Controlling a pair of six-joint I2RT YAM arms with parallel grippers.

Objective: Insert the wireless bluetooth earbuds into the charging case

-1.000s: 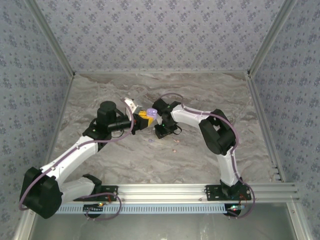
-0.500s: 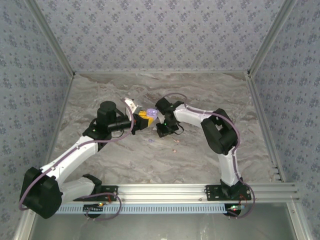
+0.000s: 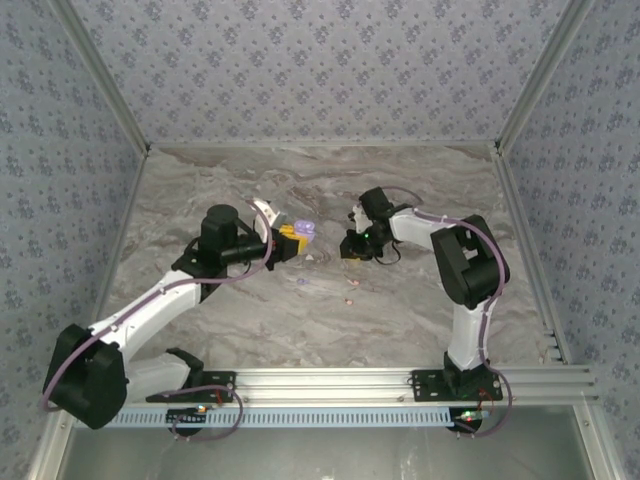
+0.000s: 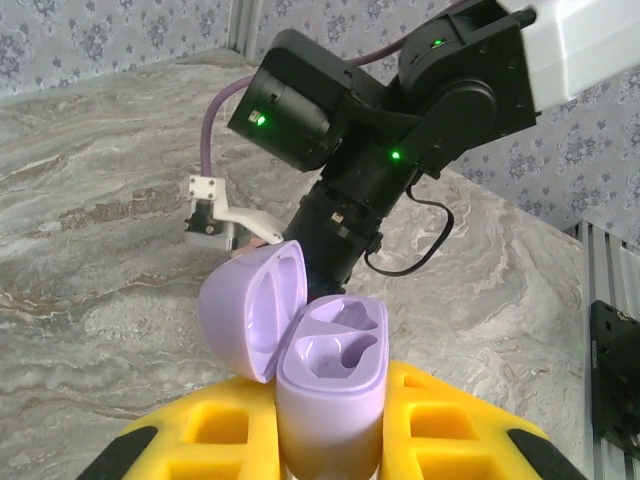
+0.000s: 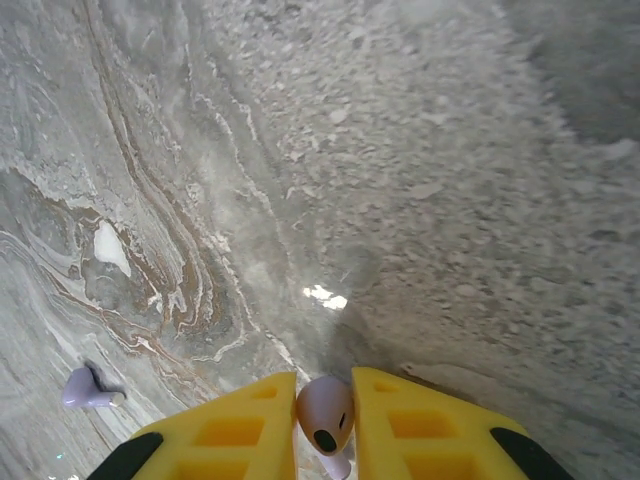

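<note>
Earbud (image 5: pixel 325 418): your right pincer (image 5: pixel 325 388) pinches it, stem cut off at frame edge. Left pincer (image 4: pixel 330 425) pinches the open case (image 4: pixel 330 360). Right pincer has since drawn away from the case.

Bright, even light; glare spot on table (image 5: pixel 320 296).

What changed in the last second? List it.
The right gripper, pinching an earbud, backed away to the right from the open case. The left gripper stayed put, shut on the case. The loose earbud on the table did not move.
</note>
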